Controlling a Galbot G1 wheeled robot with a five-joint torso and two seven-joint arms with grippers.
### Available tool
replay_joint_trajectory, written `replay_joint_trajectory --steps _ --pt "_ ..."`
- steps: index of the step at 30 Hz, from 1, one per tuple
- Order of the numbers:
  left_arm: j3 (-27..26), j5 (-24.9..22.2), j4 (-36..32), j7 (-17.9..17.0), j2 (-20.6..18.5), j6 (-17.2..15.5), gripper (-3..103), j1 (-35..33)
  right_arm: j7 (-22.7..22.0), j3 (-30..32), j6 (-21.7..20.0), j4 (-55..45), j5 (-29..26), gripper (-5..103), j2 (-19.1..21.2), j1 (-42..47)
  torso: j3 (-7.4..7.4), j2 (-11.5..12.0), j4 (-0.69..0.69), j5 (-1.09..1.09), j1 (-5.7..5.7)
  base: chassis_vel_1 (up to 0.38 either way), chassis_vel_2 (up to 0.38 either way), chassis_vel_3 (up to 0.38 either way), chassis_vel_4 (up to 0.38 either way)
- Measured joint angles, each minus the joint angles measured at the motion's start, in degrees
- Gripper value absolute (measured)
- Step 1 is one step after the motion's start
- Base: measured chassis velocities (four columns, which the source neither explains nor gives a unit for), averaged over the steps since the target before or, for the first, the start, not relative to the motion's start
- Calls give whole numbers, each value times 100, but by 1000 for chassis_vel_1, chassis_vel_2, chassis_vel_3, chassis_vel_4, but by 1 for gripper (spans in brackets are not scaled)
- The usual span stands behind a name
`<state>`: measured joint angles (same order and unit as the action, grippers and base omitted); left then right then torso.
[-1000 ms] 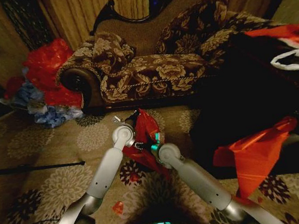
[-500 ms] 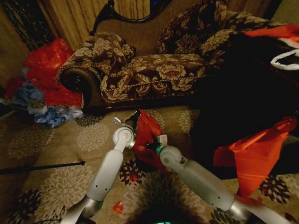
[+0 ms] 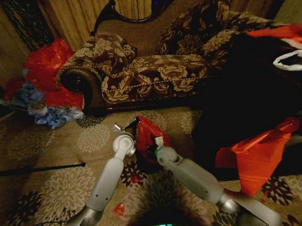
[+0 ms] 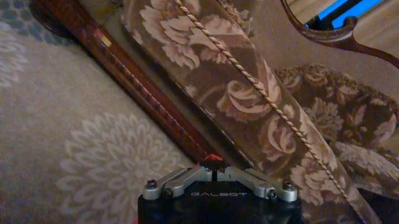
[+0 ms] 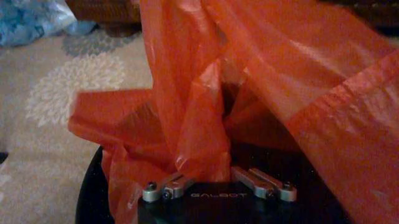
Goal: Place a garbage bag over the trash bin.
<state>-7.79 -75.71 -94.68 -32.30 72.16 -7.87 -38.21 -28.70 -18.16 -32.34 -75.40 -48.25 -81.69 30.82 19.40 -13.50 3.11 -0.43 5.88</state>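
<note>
Floral carpet (image 3: 48, 175): trash bin (image 5: 90, 186), sofa (image 3: 150, 63).

Silver-grey rounded arms — black gripper bodies marked GALBOT, with silver screw-headed linkages at the jaws.

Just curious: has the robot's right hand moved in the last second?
Yes. The right hand, gripping the bag, has moved down.

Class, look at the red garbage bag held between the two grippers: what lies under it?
Under the garbage bag shows the dark rim of the trash bin, standing on the carpet. The bin's inside is covered.
</note>
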Motion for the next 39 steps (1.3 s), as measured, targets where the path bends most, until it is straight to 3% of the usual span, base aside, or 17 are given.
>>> replay_joint_trajectory --steps 12,20,21,23,27,28,31,36,39 --pt "-135 379 -144 -9 -66 -63 0 -702 308 123 144 1347 457 0 -678 -241 0 0 1 1 0 0 0 0 0" --pt "-134 689 -66 -9 -48 -89 0 -841 306 183 114 1322 355 -2 -695 -184 0 0 1 1 0 0 0 0 0" --pt "-134 700 -65 -10 -46 -90 0 -838 264 176 93 1185 329 3 -646 -148 0 0 1 0 0 0 0 0 0" --pt "-133 702 -69 -12 -48 -92 0 -824 194 158 62 966 283 3 -565 -101 0 0 1 1 0 0 0 0 0" --pt "-138 704 -94 -67 -63 -91 0 -736 -175 30 -73 174 -52 25 -176 -11 0 0 1 2 0 0 0 0 0" --pt "-138 704 -94 -67 -63 -91 0 -736 -175 30 -73 174 -52 25 -176 -11 0 0 1 2 0 0 0 0 0" --pt "-158 704 -105 -120 -94 -80 0 -709 -431 -98 -127 -408 -291 41 206 74 0 0 1 2 0 0 0 0 0" --pt "-177 716 -117 -145 -147 -68 0 -711 -734 -200 -132 -951 -553 51 569 195 0 0 1 1 0 0 0 0 0" --pt "-178 719 -124 -150 -186 -63 0 -716 -972 -267 -37 -1508 -614 68 914 321 0 0 2 1 0 0 0 0 0"
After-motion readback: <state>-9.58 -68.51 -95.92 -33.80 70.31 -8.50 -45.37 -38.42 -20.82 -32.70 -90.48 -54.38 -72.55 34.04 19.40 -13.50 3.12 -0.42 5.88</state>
